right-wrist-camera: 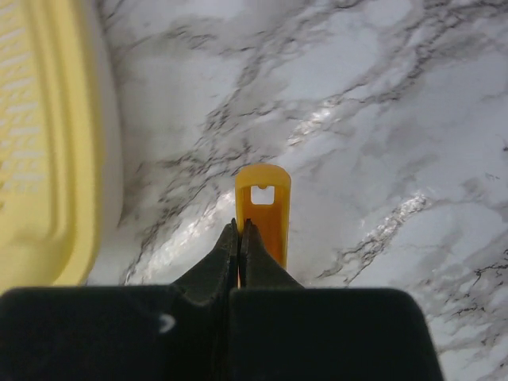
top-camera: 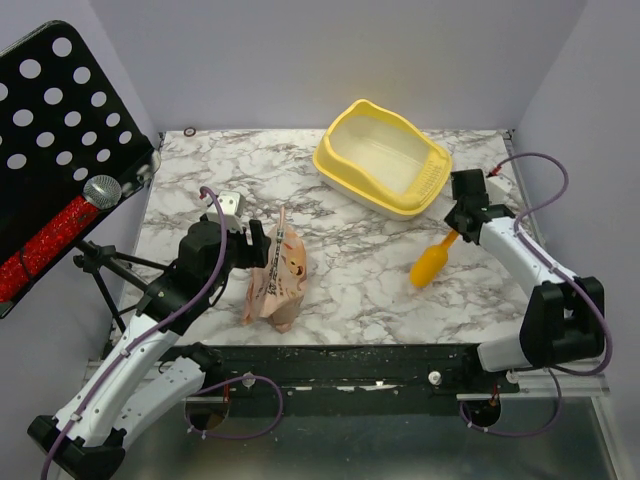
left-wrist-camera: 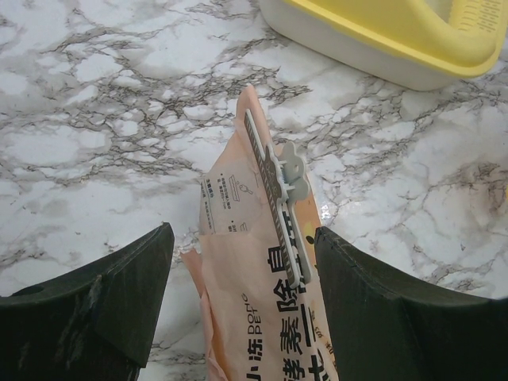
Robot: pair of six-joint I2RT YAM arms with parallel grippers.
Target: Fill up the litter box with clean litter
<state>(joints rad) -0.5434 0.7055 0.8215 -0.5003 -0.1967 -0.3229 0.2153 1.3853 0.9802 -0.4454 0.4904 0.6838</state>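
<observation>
The pale-yellow litter box (top-camera: 365, 195) stands at the back right of the marble table, its pale inside bare; no clean litter shows. Its wall shows in the left wrist view (left-wrist-camera: 381, 48) and the right wrist view (right-wrist-camera: 48, 159). A tan printed litter bag (top-camera: 275, 280), closed by a white clip (left-wrist-camera: 287, 178), stands near the front left. My left gripper (top-camera: 262, 245) is open, its jaws on either side of the bag's top (left-wrist-camera: 254, 302). My right gripper (top-camera: 458, 225) is shut on the handle edge of the yellow-orange scoop (top-camera: 430, 265), whose handle shows past the fingertips (right-wrist-camera: 270, 206).
A black perforated music stand (top-camera: 60, 110) and a microphone (top-camera: 100, 190) with a red glitter handle lean over the table's left edge. Purple walls close in the back and sides. The black front rail (top-camera: 340, 360) runs along the near edge.
</observation>
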